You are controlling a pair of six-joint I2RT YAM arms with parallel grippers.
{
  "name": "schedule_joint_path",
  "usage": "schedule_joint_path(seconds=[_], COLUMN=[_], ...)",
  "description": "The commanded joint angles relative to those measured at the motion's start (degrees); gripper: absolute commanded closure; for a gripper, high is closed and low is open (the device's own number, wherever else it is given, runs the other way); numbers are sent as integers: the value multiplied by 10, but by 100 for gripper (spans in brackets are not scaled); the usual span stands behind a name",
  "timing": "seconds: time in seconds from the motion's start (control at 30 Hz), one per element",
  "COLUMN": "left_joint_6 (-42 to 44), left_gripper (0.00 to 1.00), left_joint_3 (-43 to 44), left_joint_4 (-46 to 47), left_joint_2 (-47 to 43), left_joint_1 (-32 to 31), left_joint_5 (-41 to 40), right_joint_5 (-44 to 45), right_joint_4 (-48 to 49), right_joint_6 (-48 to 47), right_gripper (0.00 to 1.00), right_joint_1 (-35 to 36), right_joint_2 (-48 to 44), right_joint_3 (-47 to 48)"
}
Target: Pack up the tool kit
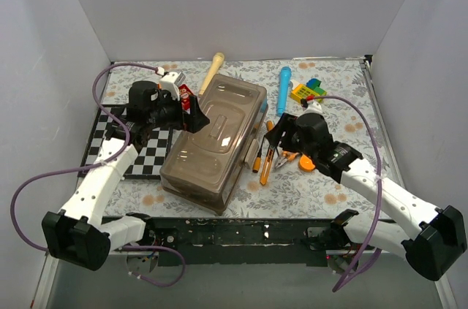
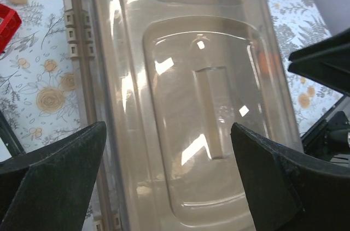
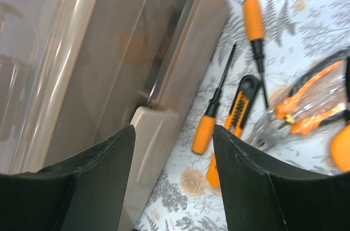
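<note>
The grey-brown translucent toolbox (image 1: 212,141) lies shut in the middle of the table. My left gripper (image 1: 197,119) is open above the lid's left edge. In the left wrist view the left gripper (image 2: 169,165) straddles the lid (image 2: 136,78) with its recessed handle (image 2: 216,111). My right gripper (image 1: 281,130) is open and empty by the box's right side. In the right wrist view the right gripper (image 3: 174,154) hangs over the tan latch (image 3: 150,138). Orange-handled screwdrivers (image 3: 210,122), an orange-and-black knife (image 3: 238,111) and pliers (image 3: 306,105) lie loose on the cloth beside the box (image 1: 267,155).
A blue cylindrical tool (image 1: 283,90) and a yellow toy block (image 1: 303,92) lie at the back right. A wooden-handled tool (image 1: 212,71) lies behind the box. A checkerboard (image 1: 121,145) lies at the left, with a red item (image 2: 6,26) near it.
</note>
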Motion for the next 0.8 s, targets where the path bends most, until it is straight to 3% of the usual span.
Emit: schedule_joint_path(seconds=[0.0,0.33,0.5,0.77], left_joint_6=[17,27,28,24], left_gripper=[2,2,7,17], left_joint_3=[-1,-67,-82,-87], left_joint_4=[6,56,66,73], left_joint_2=[9,6,10,14], left_joint_1=[0,0,-1,0], left_joint_5=[-36,-69,-70,-58], right_joint_5=[-58,-3,21,63], right_joint_4=[0,-54,-20,-69], right_joint_6=[35,101,152,164], right_gripper=[32,31,30,27], right_joint_1=[24,106,108,79], right_joint_2=[8,37,1,-74], right_joint_3=[-10,5,-47,-97])
